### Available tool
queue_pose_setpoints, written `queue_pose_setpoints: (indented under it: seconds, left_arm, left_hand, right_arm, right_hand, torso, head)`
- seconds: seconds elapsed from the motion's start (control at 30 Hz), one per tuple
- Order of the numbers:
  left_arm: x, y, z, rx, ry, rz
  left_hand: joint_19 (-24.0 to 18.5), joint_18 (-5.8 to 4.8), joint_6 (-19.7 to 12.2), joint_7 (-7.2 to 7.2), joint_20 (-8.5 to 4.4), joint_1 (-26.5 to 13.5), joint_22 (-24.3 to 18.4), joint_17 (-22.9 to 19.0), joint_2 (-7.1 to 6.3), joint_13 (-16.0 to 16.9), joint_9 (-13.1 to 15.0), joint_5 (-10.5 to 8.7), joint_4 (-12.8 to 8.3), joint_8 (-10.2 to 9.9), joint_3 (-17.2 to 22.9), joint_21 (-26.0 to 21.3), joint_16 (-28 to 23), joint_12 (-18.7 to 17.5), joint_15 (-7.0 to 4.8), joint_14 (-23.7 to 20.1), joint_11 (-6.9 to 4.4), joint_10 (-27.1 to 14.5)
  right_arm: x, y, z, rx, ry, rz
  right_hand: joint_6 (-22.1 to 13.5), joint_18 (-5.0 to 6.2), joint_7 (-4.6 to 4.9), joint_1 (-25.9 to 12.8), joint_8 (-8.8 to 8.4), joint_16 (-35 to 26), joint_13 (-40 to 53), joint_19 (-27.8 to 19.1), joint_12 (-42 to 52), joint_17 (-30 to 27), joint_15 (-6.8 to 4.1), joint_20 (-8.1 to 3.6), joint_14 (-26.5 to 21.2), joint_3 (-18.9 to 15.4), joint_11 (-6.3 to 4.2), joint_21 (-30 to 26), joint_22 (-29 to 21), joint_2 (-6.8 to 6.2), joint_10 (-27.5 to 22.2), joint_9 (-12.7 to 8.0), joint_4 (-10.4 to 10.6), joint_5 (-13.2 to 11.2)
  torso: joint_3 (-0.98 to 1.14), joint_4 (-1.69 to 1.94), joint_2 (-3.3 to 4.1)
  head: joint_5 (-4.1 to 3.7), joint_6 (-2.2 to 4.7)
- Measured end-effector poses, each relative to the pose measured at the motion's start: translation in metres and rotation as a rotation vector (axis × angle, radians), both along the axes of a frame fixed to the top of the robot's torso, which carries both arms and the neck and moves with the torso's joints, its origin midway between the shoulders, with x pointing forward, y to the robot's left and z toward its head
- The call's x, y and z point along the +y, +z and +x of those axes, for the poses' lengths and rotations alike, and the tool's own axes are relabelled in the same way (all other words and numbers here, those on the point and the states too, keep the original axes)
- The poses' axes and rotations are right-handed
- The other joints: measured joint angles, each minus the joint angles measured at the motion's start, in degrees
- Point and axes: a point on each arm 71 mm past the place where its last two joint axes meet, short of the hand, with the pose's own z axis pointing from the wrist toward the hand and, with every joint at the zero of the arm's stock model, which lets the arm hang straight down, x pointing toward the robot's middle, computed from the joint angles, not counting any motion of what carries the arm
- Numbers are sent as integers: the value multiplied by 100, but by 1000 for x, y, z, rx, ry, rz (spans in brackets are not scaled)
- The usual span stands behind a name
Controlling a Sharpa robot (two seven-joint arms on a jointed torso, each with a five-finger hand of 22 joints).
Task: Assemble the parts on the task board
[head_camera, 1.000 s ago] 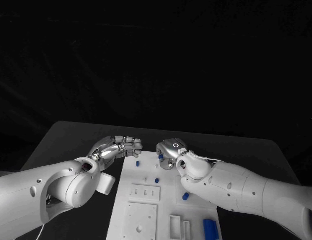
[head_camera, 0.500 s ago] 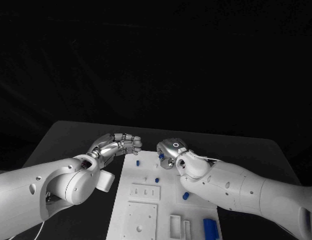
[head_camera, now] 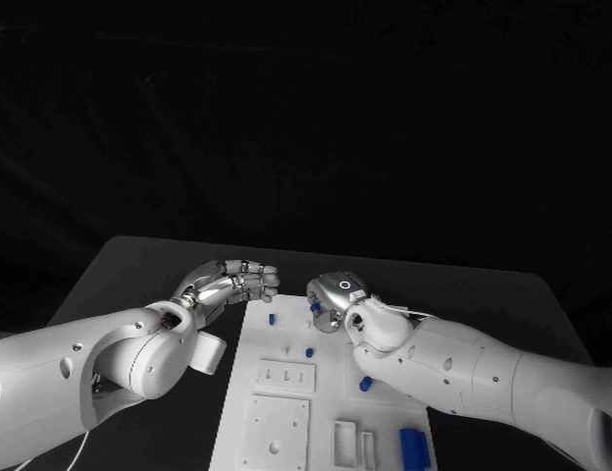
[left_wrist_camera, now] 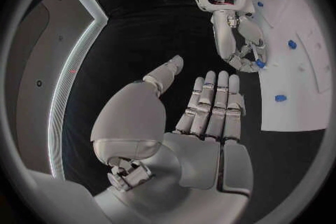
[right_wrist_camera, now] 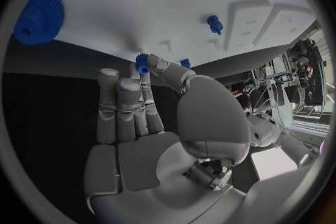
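Note:
The white task board [head_camera: 289,397] lies lengthwise in the middle of the table. At its far end my right hand [head_camera: 337,298] pinches a small blue part [right_wrist_camera: 143,61] between thumb and a fingertip, just over the board's far edge; the left wrist view shows that hand [left_wrist_camera: 237,47] with the part [left_wrist_camera: 260,63] too. My left hand [head_camera: 235,283] hovers beside the board's far left corner. Its fingers [left_wrist_camera: 213,102] are straight with the thumb apart, and nothing is in it. A blue peg [head_camera: 270,320] stands near that corner.
More blue parts sit on the board: a peg [head_camera: 308,352], another piece [head_camera: 364,385] by my right forearm, a long block [head_camera: 412,447] at the near right. A blue gear [right_wrist_camera: 38,15] lies on the board. Dark table borders both sides.
My left hand has barely moved beside the board's corner. The right hand keeps its pinch on the blue part in the same spot.

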Motion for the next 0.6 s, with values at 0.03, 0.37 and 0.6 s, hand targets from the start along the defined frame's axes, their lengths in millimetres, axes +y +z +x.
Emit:
queue_pose_setpoints:
  seconds: [0.03, 0.37, 0.6]
  left_arm:
    - [0, 0, 0, 0, 0, 0]
    - [-1, 0, 0, -1, -2, -1]
    - [0, 0, 0, 0, -1, 0]
  left_hand:
    - [0, 0, 0, 0, 0, 0, 0, 0, 0, 0, 0, 0, 0, 0, 0, 0, 0, 0, 0, 0, 0, 0]
    - [0, -1, 0, 0, 0, 0, -1, 1, 0, 0, 1, 0, -13, 0, 13, 0, 0, 0, 0, 0, 0, 0]
    - [0, 0, 0, 0, 0, 0, -1, -1, 0, 0, 1, 0, -13, 0, 13, 0, 0, -22, 0, 0, 0, 0]
  right_arm:
    - [1, 0, 0, 1, 1, 0]
    - [4, 0, 2, 5, -2, -1]
    - [4, -1, 3, 6, -5, -5]
  right_hand:
    - [0, 0, 0, -6, 0, 0, 0, -3, 0, -1, 0, -2, 0, 0, 0, 0, 0, -6, 0, 4, 0, 0]
    - [-1, -8, 0, -6, -14, 0, -4, -28, -16, -19, 0, -25, 0, 0, 0, 24, 0, -6, 0, 7, 0, 0]
    - [-38, -7, 36, 34, -16, 0, 0, -37, -25, -50, 24, -30, -42, 16, 0, 24, 0, -47, 0, 7, -17, 0]
  torso:
    - [0, 0, 0]
    - [-4, -1, 1]
    - [-12, -1, 6]
  head:
    - [1, 1]
    - [-7, 11]
    - [-7, 12]
